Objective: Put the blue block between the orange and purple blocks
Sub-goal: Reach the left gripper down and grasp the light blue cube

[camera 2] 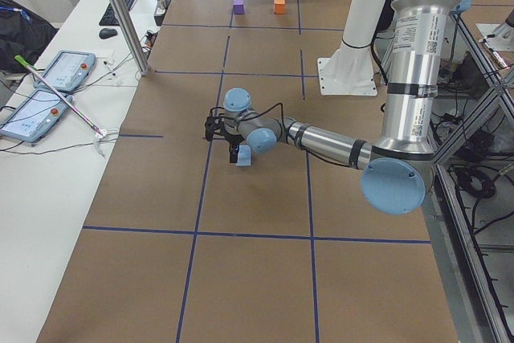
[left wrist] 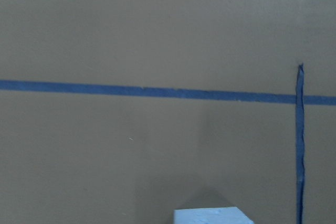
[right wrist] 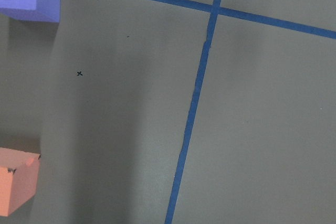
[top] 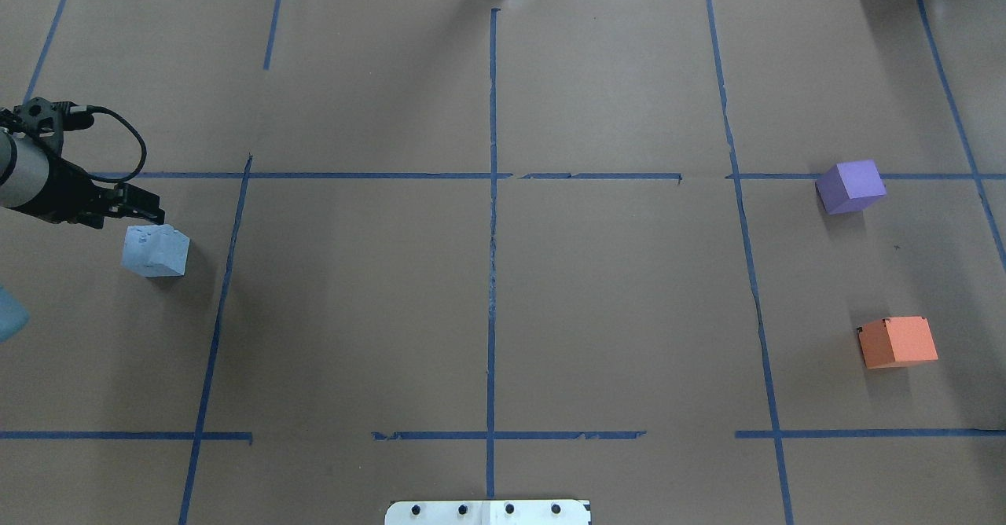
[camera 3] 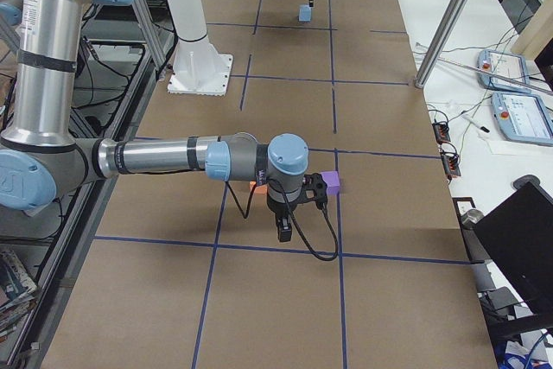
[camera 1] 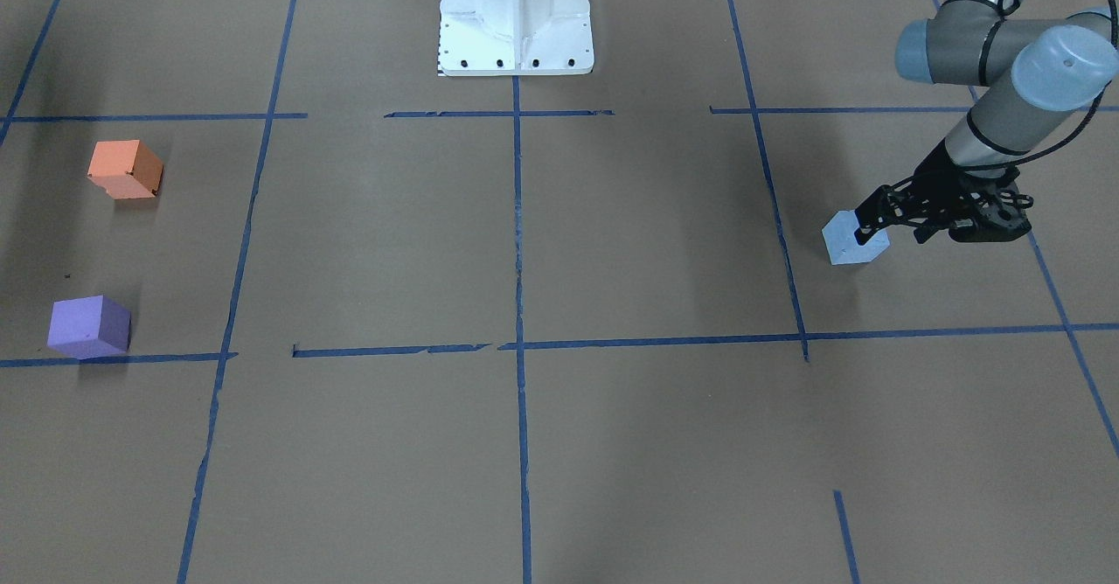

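Brown paper covers the table (top: pixel 354 313), and blue tape lines (top: pixel 492 234) cut it into large squares; the white robot base plate (camera 1: pixel 516 16) sits at the top centre of the front-facing view. We find the blue block (top: pixel 156 251) at the left edge of the overhead view, about mid-height, resting on the paper just left of a vertical tape line. The left gripper (top: pixel 148 209) hangs right at the block's upper left edge, and in the front-facing view its black tip overlaps the block's top corner; we cannot tell whether it touches. Its jaws look spread, and the block is not pinched. The left wrist camera catches only the block's top at the bottom centre of its frame. At the far right of the overhead view the purple block (top: pixel 850 186) sits beside a horizontal tape line, and the orange block (top: pixel 897 342) lies below it, well apart. The right wrist camera shows both at its left edge, purple at the top, orange at the bottom. The right gripper (camera 3: pixel 283 229) shows only in the right side view, pointing down near those two blocks; we cannot tell how its jaws stand.
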`<act>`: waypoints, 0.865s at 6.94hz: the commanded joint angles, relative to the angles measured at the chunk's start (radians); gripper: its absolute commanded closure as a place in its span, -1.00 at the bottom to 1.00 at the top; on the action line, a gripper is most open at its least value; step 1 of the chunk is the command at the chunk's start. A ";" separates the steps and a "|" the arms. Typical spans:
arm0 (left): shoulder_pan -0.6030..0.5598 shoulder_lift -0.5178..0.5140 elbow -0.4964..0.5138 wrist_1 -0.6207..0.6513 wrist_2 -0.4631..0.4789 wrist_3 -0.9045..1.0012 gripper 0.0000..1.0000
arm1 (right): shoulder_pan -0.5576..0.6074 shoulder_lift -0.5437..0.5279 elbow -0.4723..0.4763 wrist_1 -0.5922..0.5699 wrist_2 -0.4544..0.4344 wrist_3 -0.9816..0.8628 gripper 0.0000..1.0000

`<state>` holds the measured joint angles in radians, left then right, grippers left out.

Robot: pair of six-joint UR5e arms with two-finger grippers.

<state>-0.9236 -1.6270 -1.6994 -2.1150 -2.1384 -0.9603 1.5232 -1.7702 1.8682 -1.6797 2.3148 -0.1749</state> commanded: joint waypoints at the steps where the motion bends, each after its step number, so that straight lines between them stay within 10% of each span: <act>1: 0.048 -0.014 0.010 0.004 0.027 -0.006 -1.00 | 0.000 0.000 -0.001 0.000 0.000 0.000 -1.00; 4: 0.120 -0.004 0.023 0.007 0.092 -0.005 -1.00 | 0.000 0.000 -0.003 0.000 0.000 -0.002 -1.00; 6: 0.124 -0.010 0.021 0.038 0.097 0.008 0.09 | 0.000 0.000 -0.003 0.000 0.000 0.000 -1.00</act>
<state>-0.8053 -1.6350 -1.6782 -2.0900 -2.0474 -0.9572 1.5232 -1.7704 1.8654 -1.6797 2.3148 -0.1761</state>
